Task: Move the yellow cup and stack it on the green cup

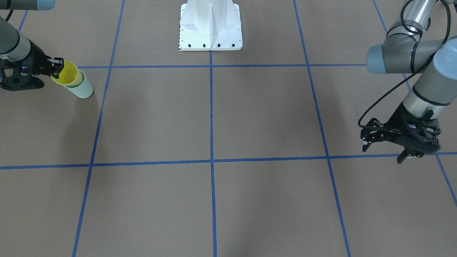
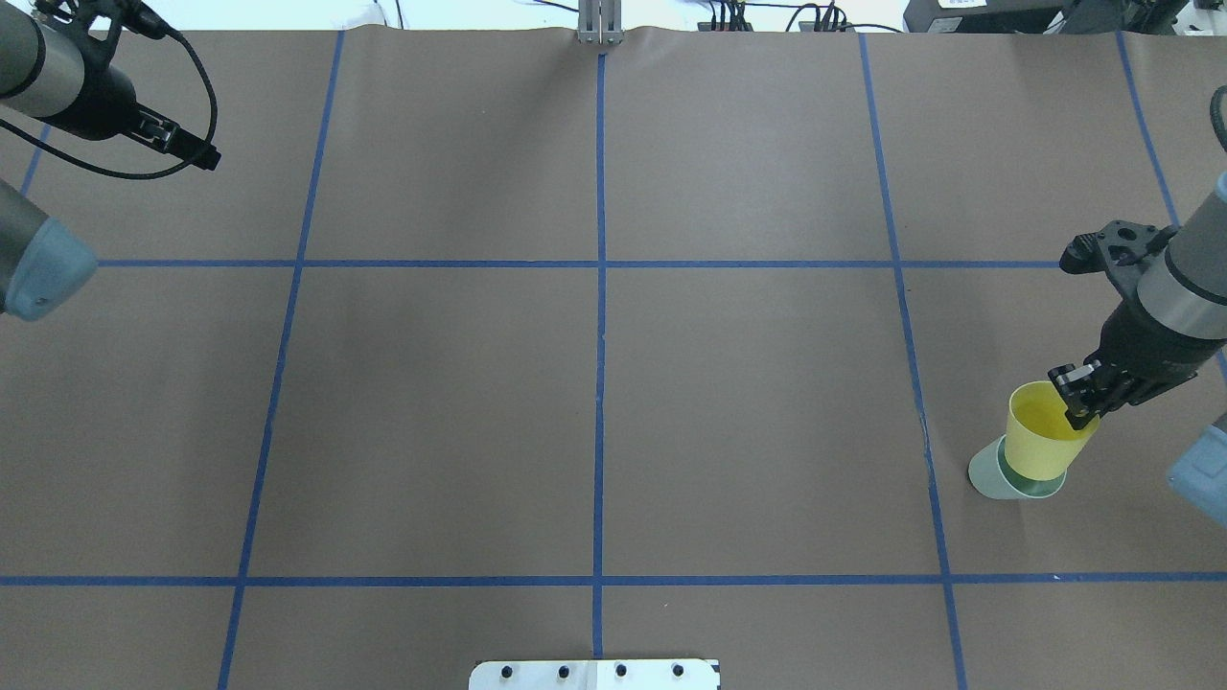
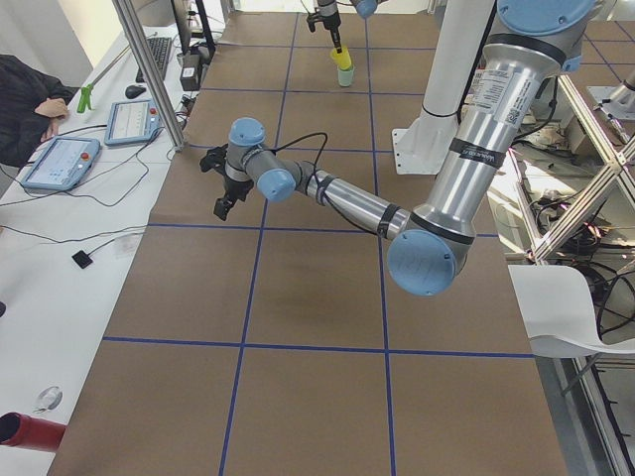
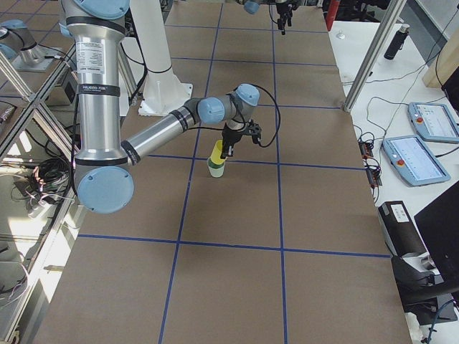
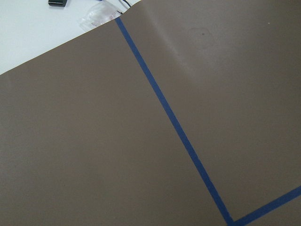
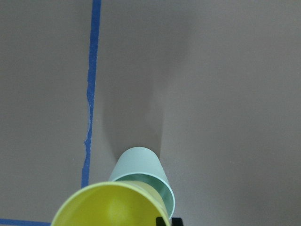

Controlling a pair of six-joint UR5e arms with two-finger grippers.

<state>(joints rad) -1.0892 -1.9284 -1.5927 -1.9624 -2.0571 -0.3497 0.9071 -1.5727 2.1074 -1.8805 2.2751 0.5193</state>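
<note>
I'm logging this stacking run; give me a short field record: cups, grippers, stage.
green cup: upright on the table, on the robot's right side
yellow cup: lower part inside the green cup's mouth
right gripper: shut on the yellow cup's rim
left gripper: open, empty, far from both cups
stage: yellow cup inserted, not yet released

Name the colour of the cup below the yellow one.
The green cup is pale mint, clearest in right wrist view.
</note>
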